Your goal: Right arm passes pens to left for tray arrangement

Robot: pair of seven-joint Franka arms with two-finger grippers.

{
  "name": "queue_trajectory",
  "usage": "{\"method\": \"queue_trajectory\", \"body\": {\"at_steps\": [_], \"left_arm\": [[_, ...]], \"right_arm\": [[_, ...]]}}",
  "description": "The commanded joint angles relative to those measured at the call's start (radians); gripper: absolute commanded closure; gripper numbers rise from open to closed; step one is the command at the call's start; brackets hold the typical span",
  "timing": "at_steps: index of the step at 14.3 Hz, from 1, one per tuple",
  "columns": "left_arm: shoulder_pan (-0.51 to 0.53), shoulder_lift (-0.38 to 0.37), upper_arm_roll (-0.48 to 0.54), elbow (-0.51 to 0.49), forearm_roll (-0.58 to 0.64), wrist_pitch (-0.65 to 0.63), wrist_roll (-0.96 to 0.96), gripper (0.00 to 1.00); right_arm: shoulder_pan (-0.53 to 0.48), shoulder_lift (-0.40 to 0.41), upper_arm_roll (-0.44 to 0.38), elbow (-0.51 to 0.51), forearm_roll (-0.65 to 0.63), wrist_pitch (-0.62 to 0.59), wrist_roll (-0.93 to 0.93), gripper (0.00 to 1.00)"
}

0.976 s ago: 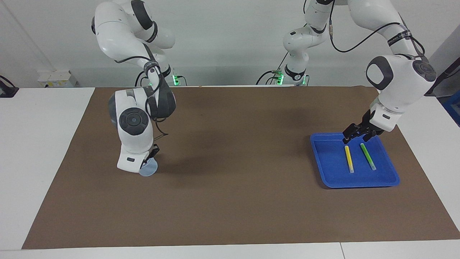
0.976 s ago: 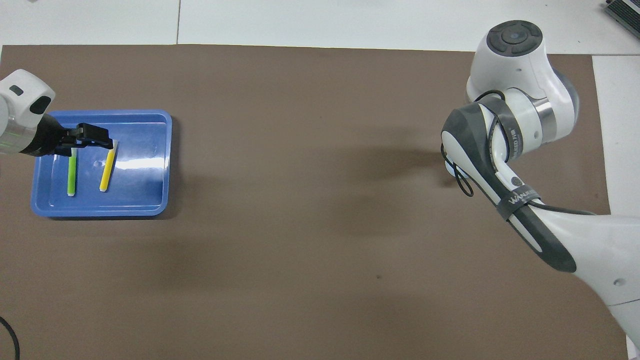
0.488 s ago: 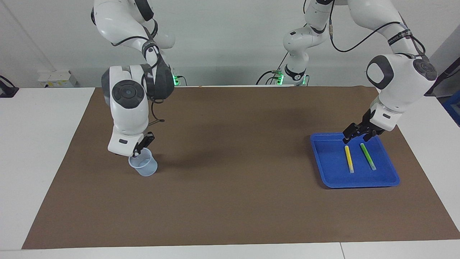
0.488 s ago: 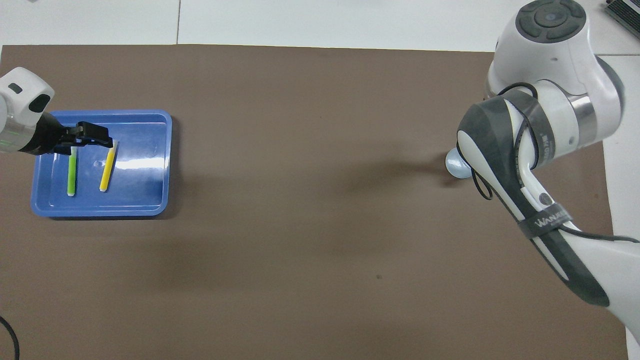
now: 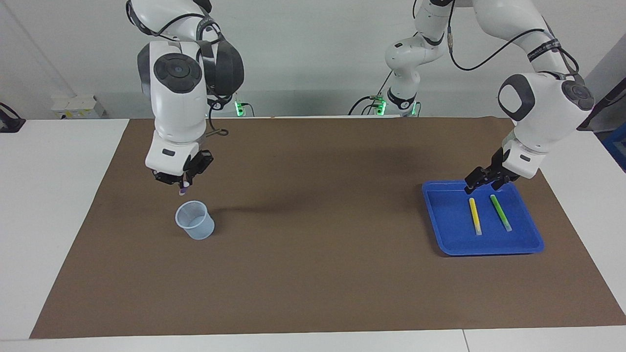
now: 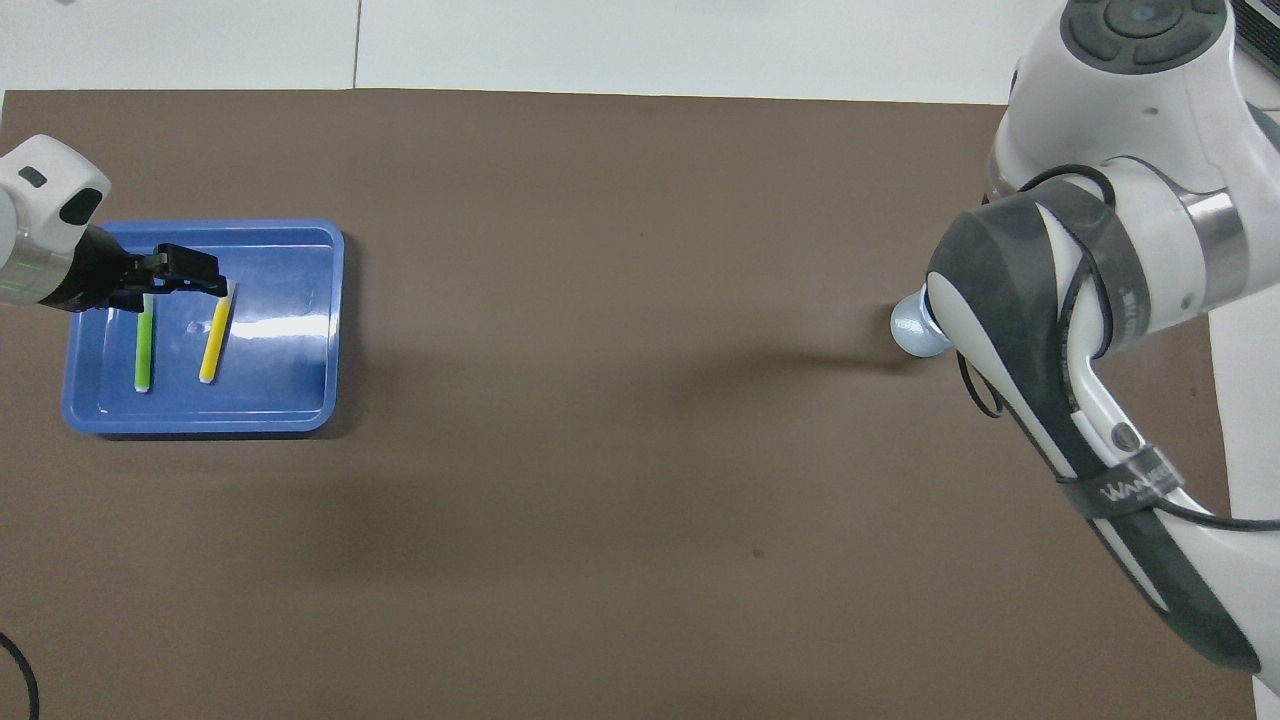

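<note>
**Right gripper pinches purple pen above cup; two pens lie in tray**

In the left-centre of the facing view, the right gripper [image 5: 182, 186] hangs over the translucent cup [image 5: 195, 220], clear of its rim. Its fingertips are closed tight, and a small purple pen [image 5: 182, 190] tip pokes out below them; most of the pen is hidden by the fingers. The cup stands upright on the brown mat [image 5: 313, 274], and nothing shows inside it. In the overhead view the arm covers this gripper, and only an edge of the cup [image 6: 912, 330] shows at the right of the frame.

At the right of the facing view, the left gripper [image 5: 484, 178] hovers high over the blue tray [image 5: 440, 230], its fingers spread wide and holding nothing. In that view it appears just above the upper ends of the yellow pen [image 5: 475, 215] and the green pen [image 5: 501, 212]. These two lie flat in the tray, side by side and apart, roughly parallel, whitish ends toward the bottom of the frame.
</note>
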Motion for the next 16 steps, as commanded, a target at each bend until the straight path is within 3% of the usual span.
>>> {"method": "queue_trajectory", "body": {"at_steps": [1, 7, 13, 16], "left_arm": [[-0.021, -0.006, 0.007, 0.029, 0.007, -0.05, -0.067, 0.0], [-0.072, -0.01, 0.005, 0.084, -0.073, -0.177, -0.323, 0.0], [-0.08, -0.013, -0.013, 0.087, -0.156, -0.224, -0.552, 0.0], [-0.079, -0.021, -0.024, 0.086, -0.219, -0.252, -0.694, 0.0]], "right_arm": [[-0.011, 0.011, 0.027, 0.026, 0.002, -0.017, -0.025, 1.0], [-0.005, 0.002, 0.03, 0.026, 0.023, -0.014, -0.013, 1.0], [0.001, 0.002, 0.03, 0.026, 0.028, -0.014, -0.011, 1.0], [0.004, 0.002, 0.034, 0.026, 0.088, -0.017, 0.03, 1.0]]}}
